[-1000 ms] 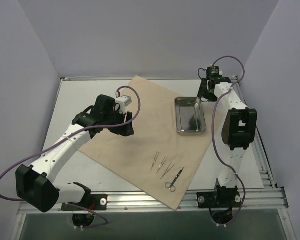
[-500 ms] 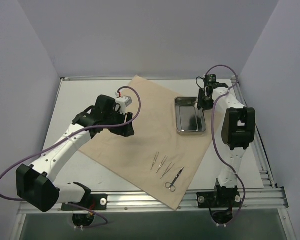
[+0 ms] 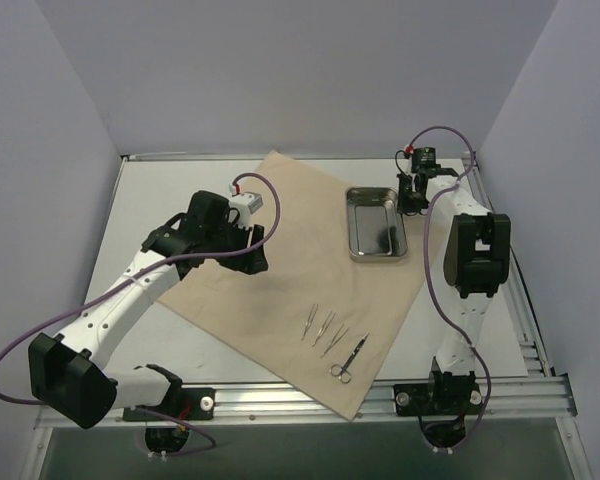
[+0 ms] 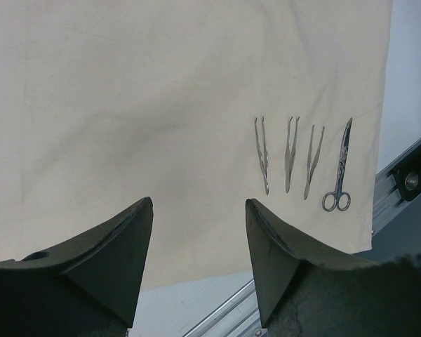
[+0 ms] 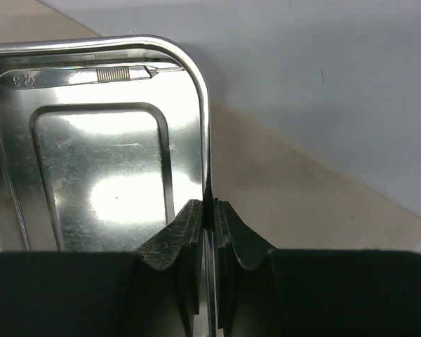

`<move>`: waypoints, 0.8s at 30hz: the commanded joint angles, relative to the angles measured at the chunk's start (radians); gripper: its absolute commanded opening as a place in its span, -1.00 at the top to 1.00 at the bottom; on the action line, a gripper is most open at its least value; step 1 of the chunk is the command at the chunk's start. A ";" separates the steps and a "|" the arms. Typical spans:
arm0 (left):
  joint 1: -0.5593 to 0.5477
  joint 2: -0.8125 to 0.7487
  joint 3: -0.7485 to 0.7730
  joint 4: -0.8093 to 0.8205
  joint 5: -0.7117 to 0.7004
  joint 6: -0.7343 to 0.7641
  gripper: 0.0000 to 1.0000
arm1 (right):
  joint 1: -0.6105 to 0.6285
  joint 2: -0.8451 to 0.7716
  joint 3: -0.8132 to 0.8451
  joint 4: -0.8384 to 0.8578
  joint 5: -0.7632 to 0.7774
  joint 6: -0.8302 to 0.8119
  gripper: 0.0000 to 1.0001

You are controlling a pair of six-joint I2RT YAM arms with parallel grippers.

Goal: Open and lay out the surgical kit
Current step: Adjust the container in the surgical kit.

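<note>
Only the right wrist view is showing right fingers clamping the steel tray rim; left fingers are hovering apart above the wrap sheet.

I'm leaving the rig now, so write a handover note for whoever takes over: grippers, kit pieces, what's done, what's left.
Left gripper: open, empty, above the beige wrap sheet.
Right gripper: shut on the rim of the shiny rectangular steel tray, at the sheet's far right.
Done: sheet spread flat; three thin metal tweezers and the small metal scissors lie in a row near its front edge.
Left: a slim metal instrument lies in the tray; probably release the tray, then lay it out.
</note>
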 commanded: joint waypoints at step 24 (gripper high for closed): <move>0.009 -0.098 -0.054 0.021 0.039 -0.024 -0.27 | 0.005 -0.264 -0.229 0.227 0.020 -0.057 1.00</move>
